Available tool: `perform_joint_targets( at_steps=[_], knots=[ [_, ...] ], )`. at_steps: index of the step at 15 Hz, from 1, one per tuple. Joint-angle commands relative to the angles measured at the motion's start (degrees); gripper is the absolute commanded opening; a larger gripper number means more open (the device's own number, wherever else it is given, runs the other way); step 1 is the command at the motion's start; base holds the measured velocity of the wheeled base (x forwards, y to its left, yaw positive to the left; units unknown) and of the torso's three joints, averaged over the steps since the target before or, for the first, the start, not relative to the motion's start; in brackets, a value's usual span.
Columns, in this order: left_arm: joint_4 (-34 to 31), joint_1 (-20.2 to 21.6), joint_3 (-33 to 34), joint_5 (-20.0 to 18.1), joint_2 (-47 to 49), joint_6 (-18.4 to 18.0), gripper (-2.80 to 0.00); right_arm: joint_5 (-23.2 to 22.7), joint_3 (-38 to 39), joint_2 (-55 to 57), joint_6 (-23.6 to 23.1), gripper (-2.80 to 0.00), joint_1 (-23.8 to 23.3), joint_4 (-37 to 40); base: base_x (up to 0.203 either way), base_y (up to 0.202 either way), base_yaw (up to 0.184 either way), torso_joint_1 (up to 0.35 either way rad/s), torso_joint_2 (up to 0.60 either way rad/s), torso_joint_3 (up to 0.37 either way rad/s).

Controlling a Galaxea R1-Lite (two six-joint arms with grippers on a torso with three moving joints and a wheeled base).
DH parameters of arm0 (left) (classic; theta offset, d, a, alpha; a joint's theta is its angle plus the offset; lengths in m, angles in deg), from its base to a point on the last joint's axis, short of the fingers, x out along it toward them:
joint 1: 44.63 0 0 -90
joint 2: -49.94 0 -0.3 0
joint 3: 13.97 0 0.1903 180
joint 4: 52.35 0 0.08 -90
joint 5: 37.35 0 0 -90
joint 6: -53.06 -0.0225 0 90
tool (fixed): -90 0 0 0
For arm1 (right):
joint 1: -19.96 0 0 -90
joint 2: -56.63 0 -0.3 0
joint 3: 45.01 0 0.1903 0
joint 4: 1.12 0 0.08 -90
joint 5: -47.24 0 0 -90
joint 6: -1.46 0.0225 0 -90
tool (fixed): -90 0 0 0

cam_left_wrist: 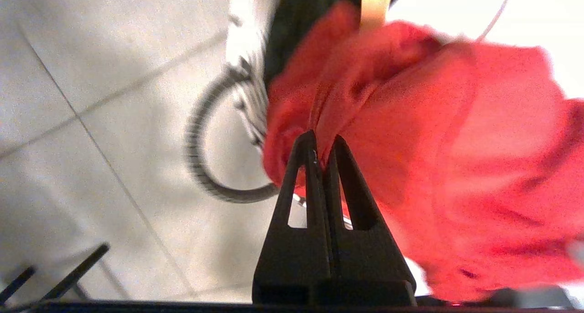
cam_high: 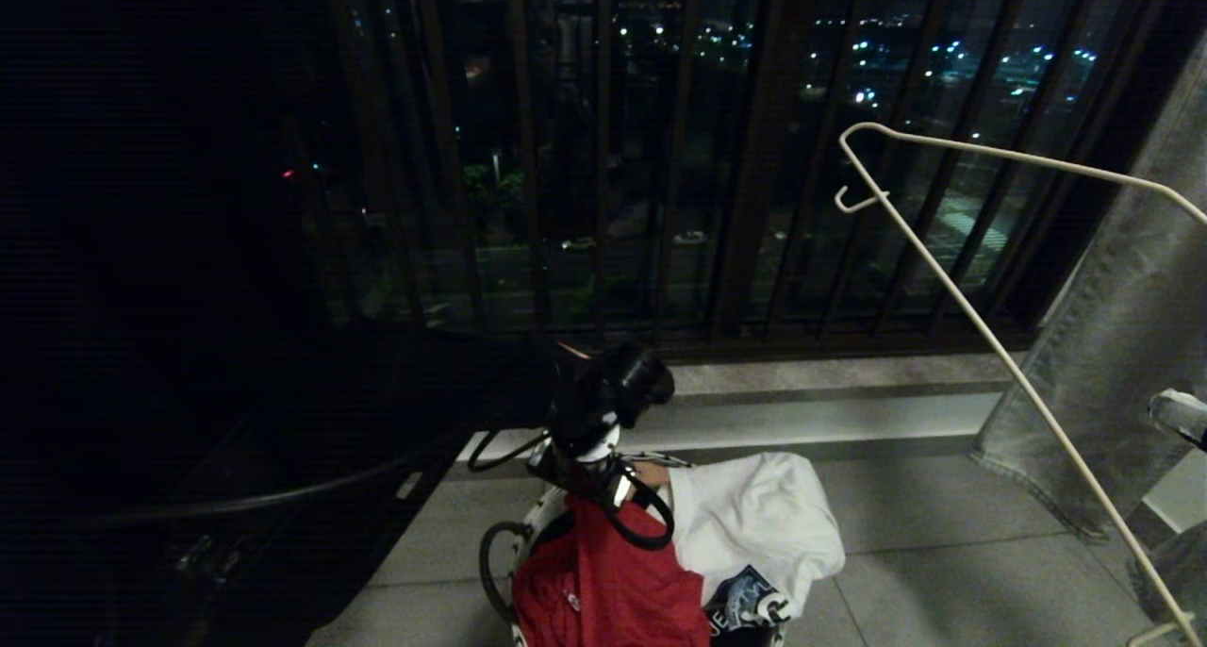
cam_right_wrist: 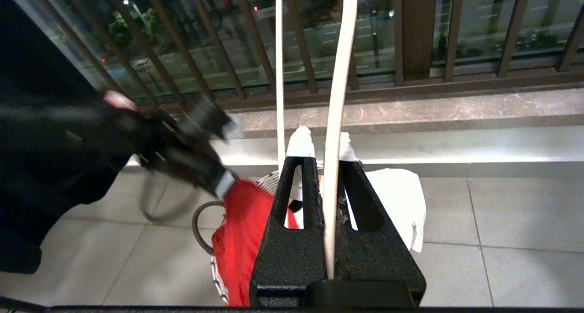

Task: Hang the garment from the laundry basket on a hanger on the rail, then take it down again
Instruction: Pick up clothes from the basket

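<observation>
On a tiled balcony floor at night, the robot's left gripper (cam_left_wrist: pixel 321 144) is reaching down into the laundry basket (cam_high: pixel 528 534), its jaws pressed together and pinching a bunched fold of the red T-shirt (cam_left_wrist: pixel 433 158). The basket, white-rimmed with a dark loop handle (cam_high: pixel 490 562) at its side, is sitting near the low stone ledge below the dark brown window railing (cam_high: pixel 603 157). The red T-shirt (cam_high: pixel 603 581) is lying heaped in the basket's left part and spilling over its rim, while a white T-shirt with a dark print (cam_high: pixel 754 524) is draping over the right part and hanging outside it; the basket's inside is hidden under the two.

To the right, the right gripper (cam_right_wrist: pixel 326 142) is holding the thin white wire hanger (cam_high: pixel 1000 345) up in the air, jaws clamped on the wire, one notched shoulder hook pointing toward the railing. A grey fabric panel (cam_high: pixel 1113 326) is hanging at the far right.
</observation>
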Motion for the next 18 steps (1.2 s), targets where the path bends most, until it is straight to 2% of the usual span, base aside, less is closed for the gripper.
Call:
perform_joint_targets(
  at_steps=[1,5,9,13,18],
  knots=[
    [0.0,0.4,-0.2,0.2,-6.5,0.1,-2.8,0.1,0.0,-0.1,0.1,-2.8,0.0,-0.1,0.0,0.0,0.0,0.0,0.0,0.0],
    [5.9,0.8,-0.7,0.6,-9.8,0.1,-2.8,0.1,0.1,0.2,0.1,-2.8,0.0,-0.1,0.0,0.0,0.0,0.0,0.0,0.0],
    [7.3,0.8,-0.7,0.9,-15.1,-0.3,-2.8,0.1,0.3,0.4,0.1,-2.8,0.0,-0.1,0.0,0.0,0.0,0.0,0.0,0.0],
    [7.2,1.2,-0.5,3.0,-20.1,-1.7,-2.8,0.1,0.4,0.4,0.1,-2.8,0.0,-0.1,0.0,0.0,0.0,0.0,0.0,0.0],
    [6.7,1.1,0.1,7.8,-25.7,-2.7,-2.8,0.1,0.7,0.8,0.2,-2.8,0.0,-0.1,0.0,0.0,0.0,0.0,0.0,0.0]
  ],
)
